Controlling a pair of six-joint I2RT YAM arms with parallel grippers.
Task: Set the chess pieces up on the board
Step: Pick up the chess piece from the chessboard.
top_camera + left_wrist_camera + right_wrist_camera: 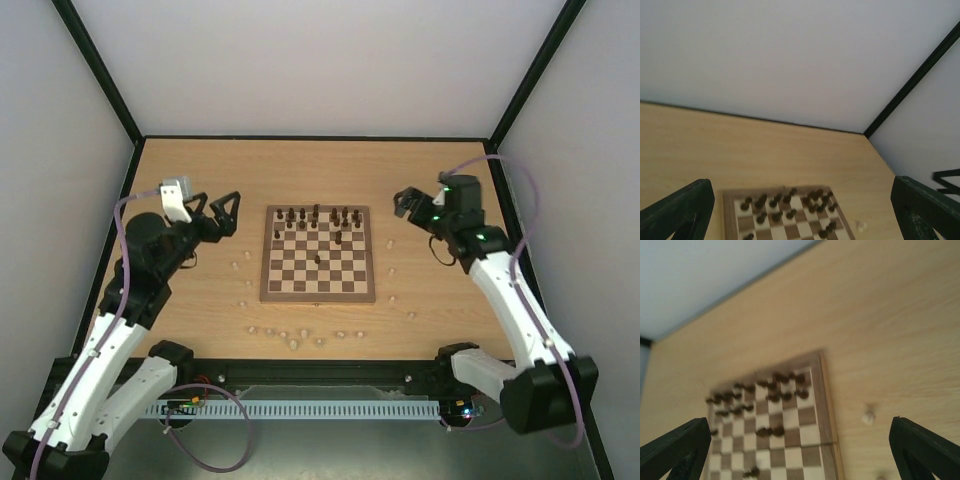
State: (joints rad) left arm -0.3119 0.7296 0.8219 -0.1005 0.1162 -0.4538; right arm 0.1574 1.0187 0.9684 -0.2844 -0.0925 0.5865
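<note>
The chequered board (318,292) lies mid-table. Several dark brown pieces (316,214) stand on its far rows, with one (318,259) nearer the middle. Several pale cream pieces (293,336) lie scattered on the table in front of and beside the board. My left gripper (225,212) is open and empty, raised left of the board. My right gripper (411,203) hangs raised right of the board, open and empty. The board shows in the left wrist view (730,200) and the right wrist view (826,405), with a cream piece (868,417) beside it.
Black frame posts and white walls enclose the light-wood table (200,170). A black rail and a cable tray (320,408) run along the near edge between the arm bases.
</note>
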